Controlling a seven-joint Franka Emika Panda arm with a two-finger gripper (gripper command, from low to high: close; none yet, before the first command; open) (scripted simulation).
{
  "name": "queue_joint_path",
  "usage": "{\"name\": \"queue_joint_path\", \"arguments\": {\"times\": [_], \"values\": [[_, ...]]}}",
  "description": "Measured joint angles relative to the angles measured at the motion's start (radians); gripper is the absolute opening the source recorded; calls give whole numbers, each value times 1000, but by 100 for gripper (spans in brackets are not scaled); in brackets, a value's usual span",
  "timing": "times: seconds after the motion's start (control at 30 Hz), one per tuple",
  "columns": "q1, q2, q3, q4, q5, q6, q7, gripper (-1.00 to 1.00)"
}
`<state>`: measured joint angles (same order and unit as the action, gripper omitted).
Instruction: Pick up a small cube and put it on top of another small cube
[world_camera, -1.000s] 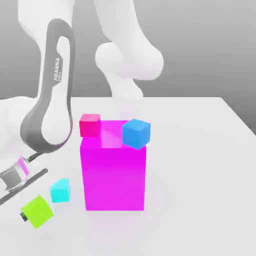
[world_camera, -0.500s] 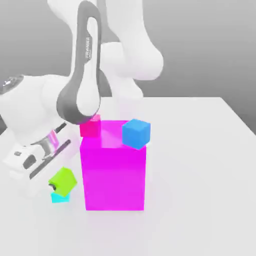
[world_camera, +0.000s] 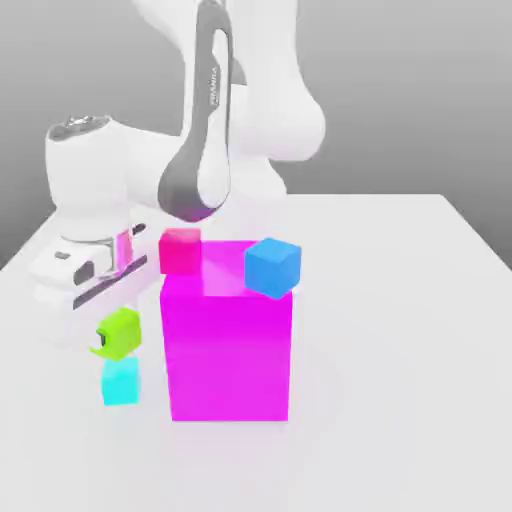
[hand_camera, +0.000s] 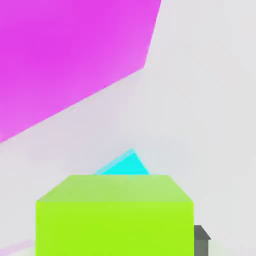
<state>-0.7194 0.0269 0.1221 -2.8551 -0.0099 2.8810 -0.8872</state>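
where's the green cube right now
In the exterior view the green cube hangs in the gripper, just above the cyan cube, on the exterior view's left of the big magenta block.

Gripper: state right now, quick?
Gripper: closed on the lime-green cube, held in the air just above the cyan cube, beside the big magenta block.

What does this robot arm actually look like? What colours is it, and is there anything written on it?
The arm is made of thick, rounded white segments joined like big knuckles. One long link wears a smooth dark grey band with small white lettering running along it. At the end sits a blocky white hand with grey trim and a shiny, pink-tinted metal ring at the wrist. A small dark grey fingertip shows in the hand view. No loose cables are visible.
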Motion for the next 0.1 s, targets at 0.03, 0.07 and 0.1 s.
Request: {"name": "queue_joint_path", "arguments": {"times": [0.03, 0.07, 0.1], "values": [[0, 23, -4, 1, -13, 21, 9, 100], [0, 23, -4, 1, -13, 21, 9, 100], [0, 23, -4, 1, -13, 21, 9, 100]]}}
